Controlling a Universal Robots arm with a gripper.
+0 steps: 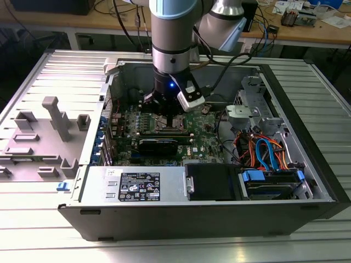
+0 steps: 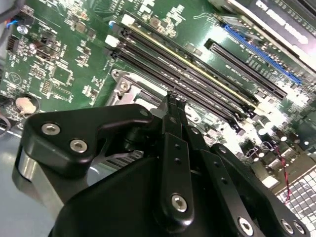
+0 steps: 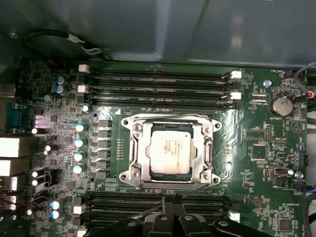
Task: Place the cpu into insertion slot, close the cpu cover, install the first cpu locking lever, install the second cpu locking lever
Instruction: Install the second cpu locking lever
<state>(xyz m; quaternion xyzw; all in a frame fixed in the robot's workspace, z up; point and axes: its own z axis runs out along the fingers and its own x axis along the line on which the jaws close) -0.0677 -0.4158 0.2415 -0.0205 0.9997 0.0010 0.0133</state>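
The first wrist view looks straight down on the board: nearest the camera sit the black fingertips [image 3: 170, 203] of the gripper [image 3: 170, 200], pressed together with nothing between them, over a bank of memory slots [image 3: 153, 205]. Just past them lies the insertion slot [image 3: 136, 174], a square socket with a silvery rim. The cpu [image 3: 169, 152] lies flat inside it, its grey metal top showing through the square window of the cpu cover [image 3: 197, 150], which lies down flat over the socket. A thin lever [image 3: 197, 186] runs along the socket's edge on the gripper's side, its tip next to the fingertips. Beyond the socket lies another bank of memory slots [image 3: 158, 84], with a round coin battery [image 3: 281, 105] off to one side on the green motherboard [image 3: 252, 143].

In the second wrist view the gripper [image 2: 173, 96] tapers to a closed point just above the socket's metal frame [image 2: 123, 86].

In the exterior view the arm [image 1: 173, 38] reaches down into the open computer case [image 1: 208, 211], and the gripper [image 1: 164, 112] stands right at the socket [image 1: 167, 125].
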